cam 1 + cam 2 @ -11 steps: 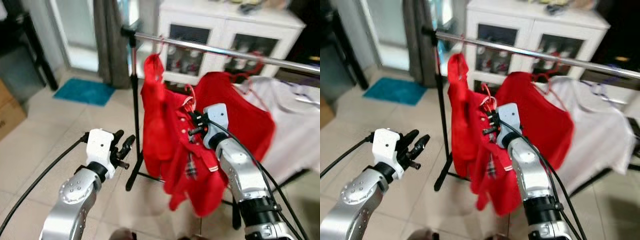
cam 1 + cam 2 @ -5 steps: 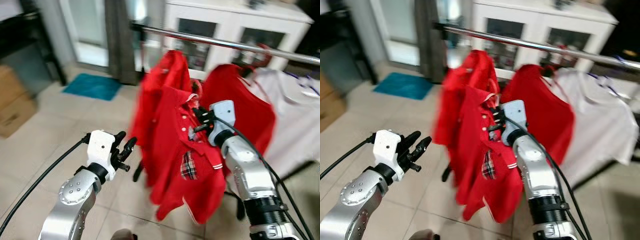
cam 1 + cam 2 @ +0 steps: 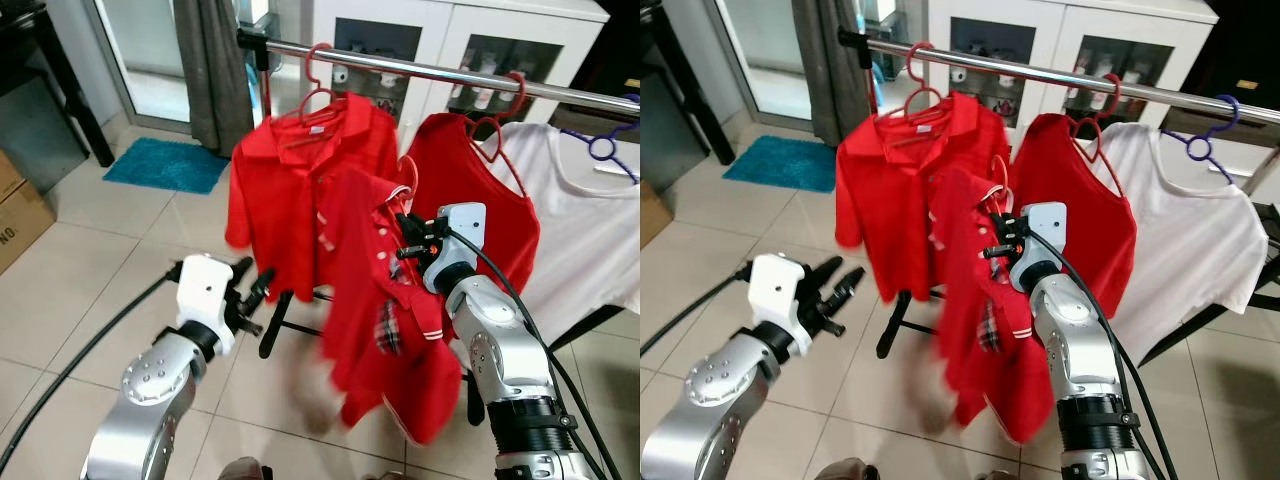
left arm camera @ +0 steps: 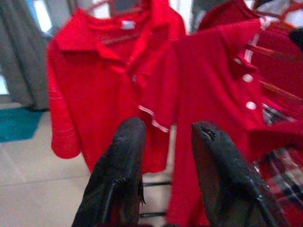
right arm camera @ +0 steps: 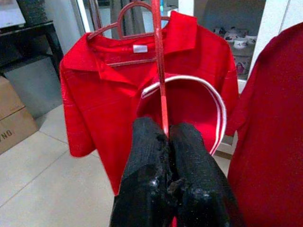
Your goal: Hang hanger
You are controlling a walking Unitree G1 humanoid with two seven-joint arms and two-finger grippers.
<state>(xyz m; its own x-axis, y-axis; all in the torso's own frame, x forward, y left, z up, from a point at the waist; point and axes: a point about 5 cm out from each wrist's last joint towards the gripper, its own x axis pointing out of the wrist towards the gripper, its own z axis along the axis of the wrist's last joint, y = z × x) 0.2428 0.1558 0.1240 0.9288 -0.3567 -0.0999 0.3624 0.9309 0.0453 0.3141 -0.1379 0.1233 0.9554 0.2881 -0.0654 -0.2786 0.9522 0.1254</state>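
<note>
Below the rail (image 3: 450, 75), right gripper (image 5: 165, 137) pinches hanger (image 5: 160, 71).

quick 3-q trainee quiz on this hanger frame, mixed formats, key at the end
1. True or false: the right gripper is shut on the red hanger that carries the red polo shirt.
2. Multiple choice: the left gripper is A) gripping the rail, B) open and holding nothing, C) shut on a shirt sleeve.
3. Fill in: the white T-shirt hangs from the rail on a ____ hanger.

Key: 1 true; 2 B; 3 purple.
</note>
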